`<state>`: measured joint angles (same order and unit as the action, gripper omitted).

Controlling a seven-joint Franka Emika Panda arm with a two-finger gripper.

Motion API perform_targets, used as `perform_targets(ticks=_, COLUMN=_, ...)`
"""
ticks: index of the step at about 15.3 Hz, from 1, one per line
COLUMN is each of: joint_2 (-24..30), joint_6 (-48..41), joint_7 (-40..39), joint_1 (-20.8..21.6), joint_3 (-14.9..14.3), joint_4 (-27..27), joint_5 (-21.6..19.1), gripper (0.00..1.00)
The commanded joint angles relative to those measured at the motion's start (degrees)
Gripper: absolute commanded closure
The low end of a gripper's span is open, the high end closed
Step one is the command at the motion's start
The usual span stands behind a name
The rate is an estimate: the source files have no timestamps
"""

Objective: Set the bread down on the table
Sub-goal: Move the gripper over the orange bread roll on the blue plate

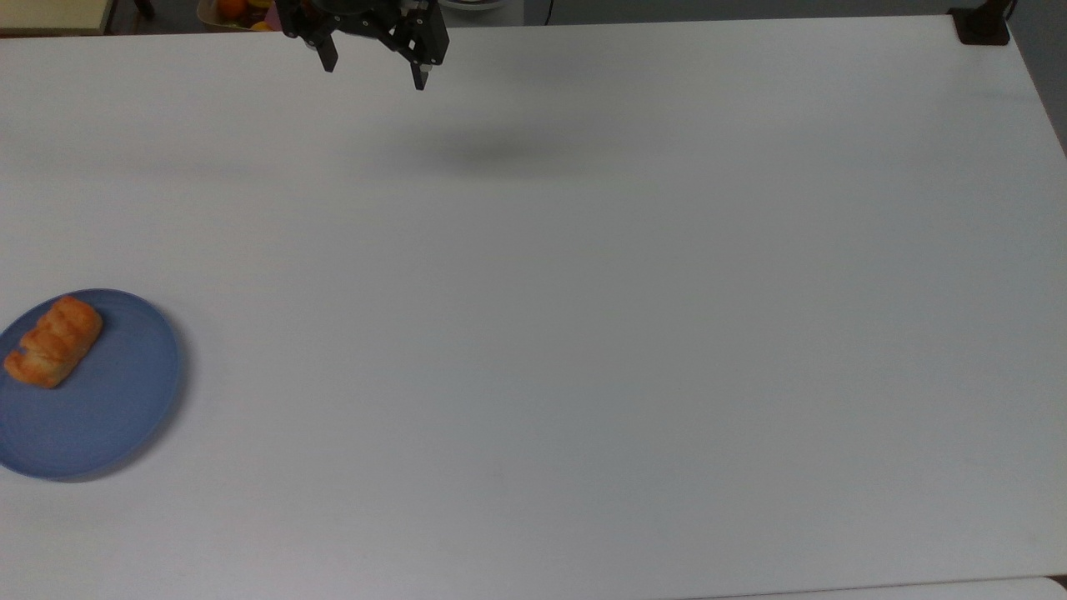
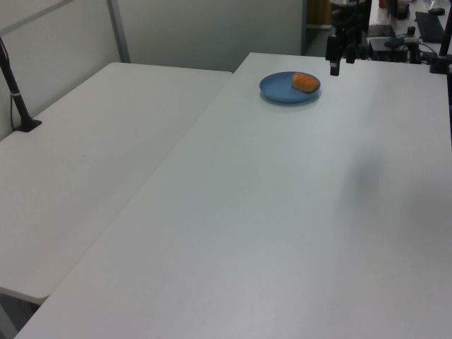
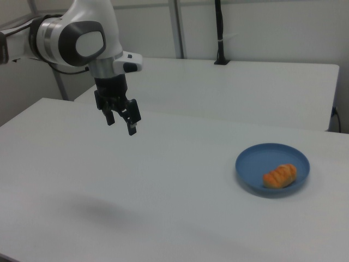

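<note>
The bread, a small golden-orange loaf with a ridged top, lies on a round blue plate at the top view's left edge. In the right view the bread sits on the plate at the right. My gripper hangs open and empty above the white table by its far edge, well away from the plate. In the right view the gripper is high over the table, left of the bread. The left view puts the gripper just right of the bread.
A second white table adjoins on the left view's left and stands behind in the right view. A black clamped post sits at the top view's far right corner. A bowl of fruit lies beyond the far edge.
</note>
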<state>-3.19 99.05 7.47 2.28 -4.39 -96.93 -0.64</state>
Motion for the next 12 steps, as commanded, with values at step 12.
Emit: perform_targets(ticks=12, joint_2=-9.44, joint_6=-0.09, joint_7=-2.37, joint_1=-3.41, joint_3=-3.61, joint_4=11.92, joint_5=-0.68, gripper=0.0)
